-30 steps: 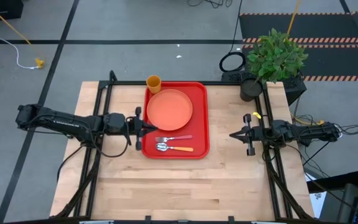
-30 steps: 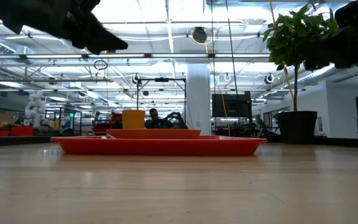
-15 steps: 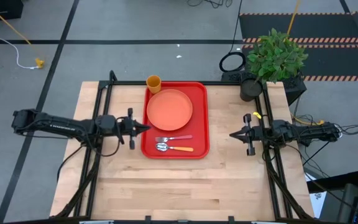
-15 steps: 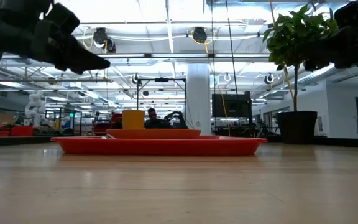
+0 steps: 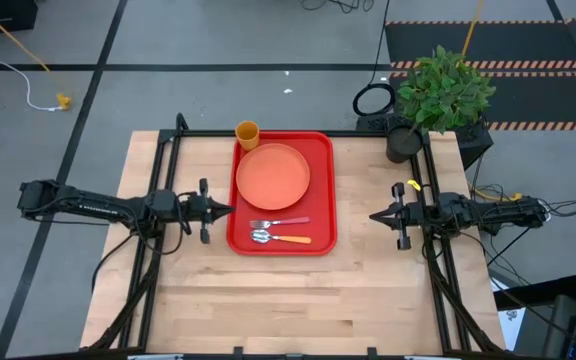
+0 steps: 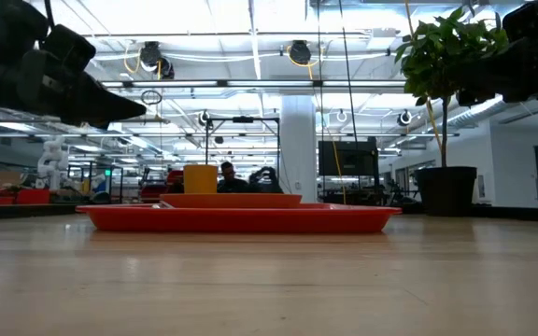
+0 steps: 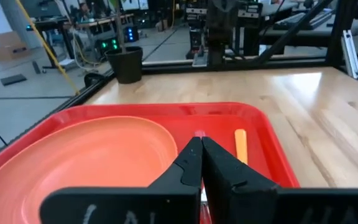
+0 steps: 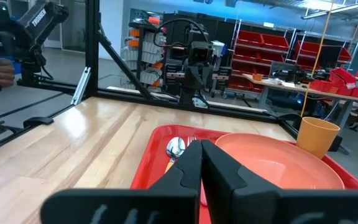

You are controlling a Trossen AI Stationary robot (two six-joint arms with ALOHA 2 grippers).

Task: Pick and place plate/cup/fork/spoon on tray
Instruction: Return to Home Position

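The red tray [image 5: 320, 190] lies at the table's far middle. The salmon plate [image 5: 273, 175] lies in its far half. The fork [image 5: 280, 222] and the spoon [image 5: 280, 237] lie side by side in its near half. The orange-yellow cup [image 5: 247, 133] stands at the tray's far left corner; whether it is on the tray does not show. My left gripper [image 5: 228, 210] is shut and empty, above the table just left of the tray. My right gripper [image 5: 373, 216] is shut and empty, right of the tray.
A black pot with a green plant [image 5: 438, 95] stands at the table's far right corner. Black frame rails [image 5: 163, 190] run along the table's left and right sides. Bare wood [image 5: 288, 300] fills the near half of the table.
My left gripper has drawn back toward the table's left edge, from over the tray's left rim to just outside it, and has come down a little. The plate, cup, fork and spoon have kept still.
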